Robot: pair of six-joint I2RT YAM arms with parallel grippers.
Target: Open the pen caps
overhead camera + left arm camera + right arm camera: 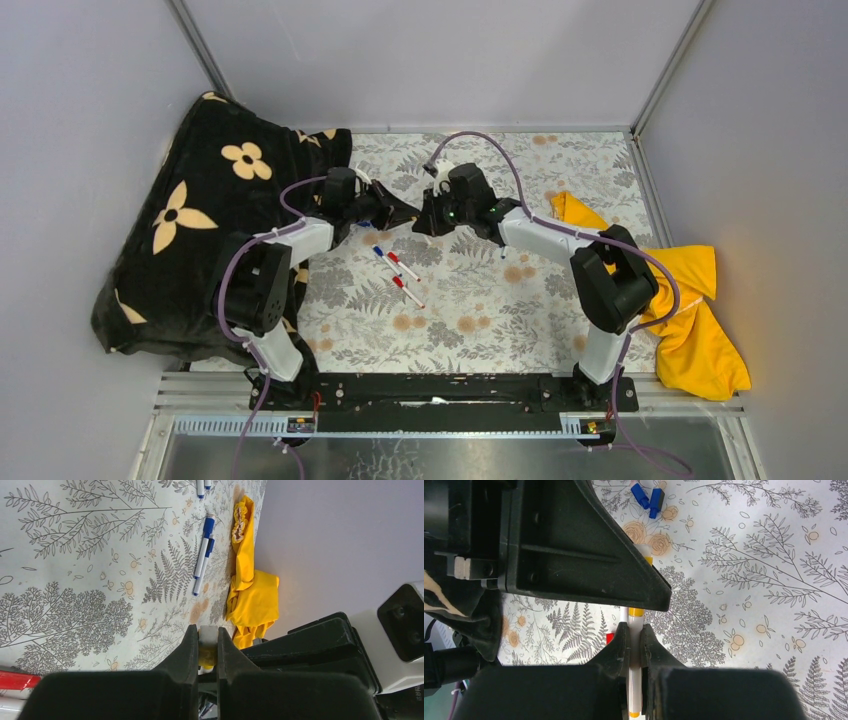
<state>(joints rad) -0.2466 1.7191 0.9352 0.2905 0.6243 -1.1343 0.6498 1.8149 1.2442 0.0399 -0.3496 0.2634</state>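
The left gripper (206, 634) is clamped on the yellow pen cap (207, 656). The right gripper (634, 630) is clamped on the white barrel (635, 692). The pen's long axis runs left-right between them.

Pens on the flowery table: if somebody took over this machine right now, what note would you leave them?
Left gripper: shut on the yellow pen, at its cap end.
Right gripper: shut on its white barrel.
The pen is held above the table; the cap is not visibly off.
Done: two blue caps lie loose.
To do: pull this cap; several pens wait on the table, ends blue and red.
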